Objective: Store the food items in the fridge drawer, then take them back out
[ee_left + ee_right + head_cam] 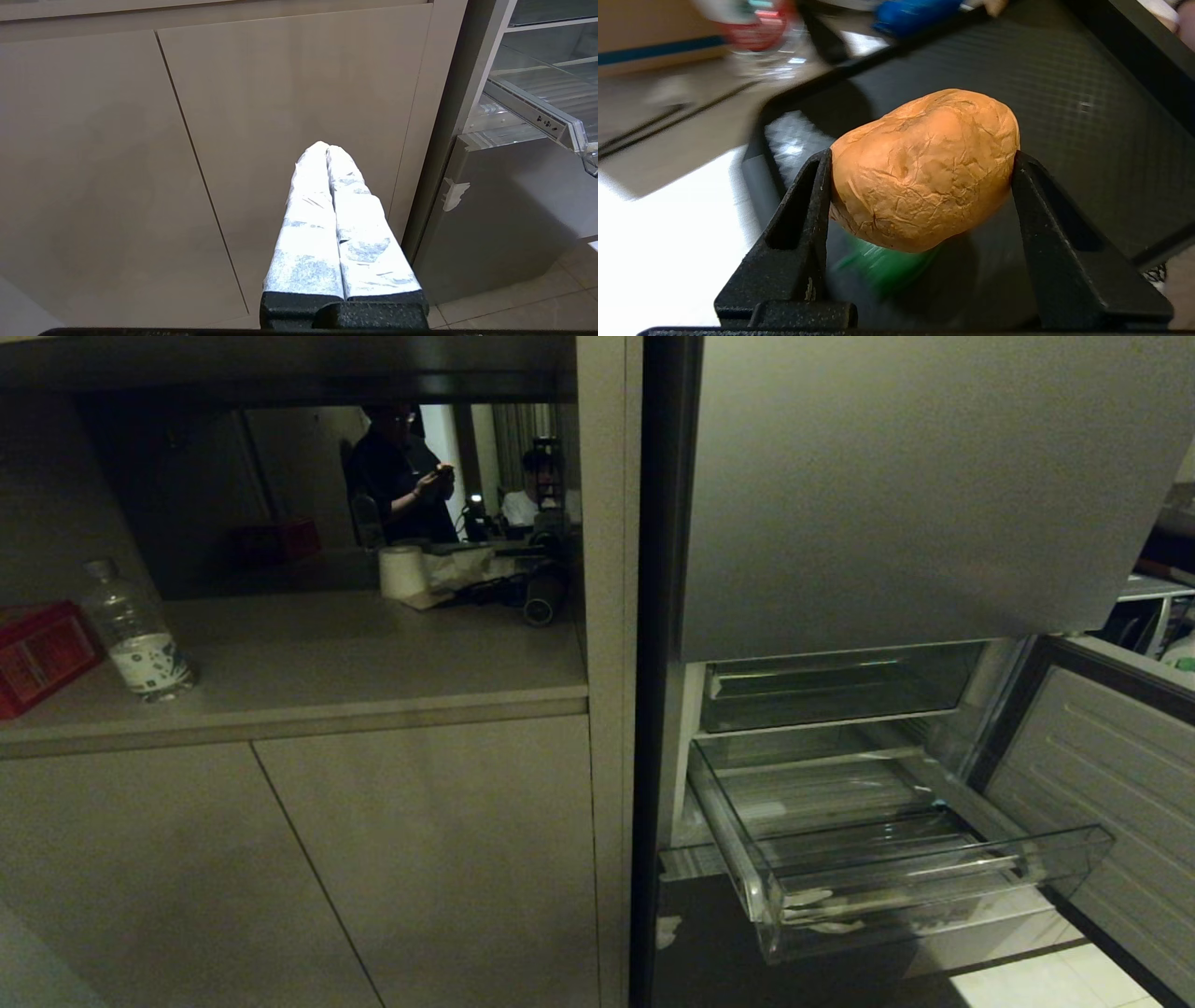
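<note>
The right gripper (920, 177) clamps a wrinkled orange potato (924, 168) above a black tray (1087, 93). The left gripper (327, 149), fingers together, faces the cabinet doors (280, 93). The fridge drawer (896, 859) stands pulled out.

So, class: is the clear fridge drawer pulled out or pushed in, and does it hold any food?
Pulled out and empty: the fridge drawer juts forward past the fridge front, and only its bare ribbed floor shows through.
</note>
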Robot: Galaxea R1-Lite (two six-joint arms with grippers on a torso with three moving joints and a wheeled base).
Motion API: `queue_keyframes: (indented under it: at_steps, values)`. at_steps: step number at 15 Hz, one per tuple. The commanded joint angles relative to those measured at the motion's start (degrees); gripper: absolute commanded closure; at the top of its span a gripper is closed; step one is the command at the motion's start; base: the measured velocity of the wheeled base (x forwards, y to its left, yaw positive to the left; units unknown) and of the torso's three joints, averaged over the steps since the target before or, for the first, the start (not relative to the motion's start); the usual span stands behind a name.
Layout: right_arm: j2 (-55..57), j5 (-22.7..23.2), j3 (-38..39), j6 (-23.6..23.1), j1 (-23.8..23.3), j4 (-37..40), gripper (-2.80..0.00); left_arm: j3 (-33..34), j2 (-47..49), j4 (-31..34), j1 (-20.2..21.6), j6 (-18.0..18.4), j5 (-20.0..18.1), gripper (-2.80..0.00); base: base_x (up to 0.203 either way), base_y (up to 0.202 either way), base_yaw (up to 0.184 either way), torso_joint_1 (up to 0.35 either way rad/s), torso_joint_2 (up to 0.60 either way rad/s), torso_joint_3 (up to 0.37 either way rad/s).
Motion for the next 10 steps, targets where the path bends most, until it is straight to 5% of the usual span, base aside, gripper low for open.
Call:
queue_keyframes:
  at_steps: [1,4,5,10]
  values:
    - [7.5,-0.8,-4.8,0.0,-0.7,-0.1,0.0,0.0,0.1,0.0,0.0,0.0,0.0,0.0,0.0,0.0,0.0,0.0,0.0,0.0]
    - [8.8,-1.5,-6.6,0.0,-1.2,0.0,0.0,0.0,0.1,0.0,0.0,0.0,0.0,0.0,0.0,0.0,0.0,0.0,0.0,0.0]
    - [9.5,-1.9,-7.4,0.1,-1.2,0.2,-2.8,0.0,0.1,0.0,0.0,0.0,0.0,0.0,0.0,0.0,0.0,0.0,0.0,0.0]
    - [10.6,-2.1,-9.3,1.4,-1.8,0.3,-2.8,0.0,0.1,0.0,0.0,0.0,0.0,0.0,0.0,0.0,0.0,0.0,0.0,0.0]
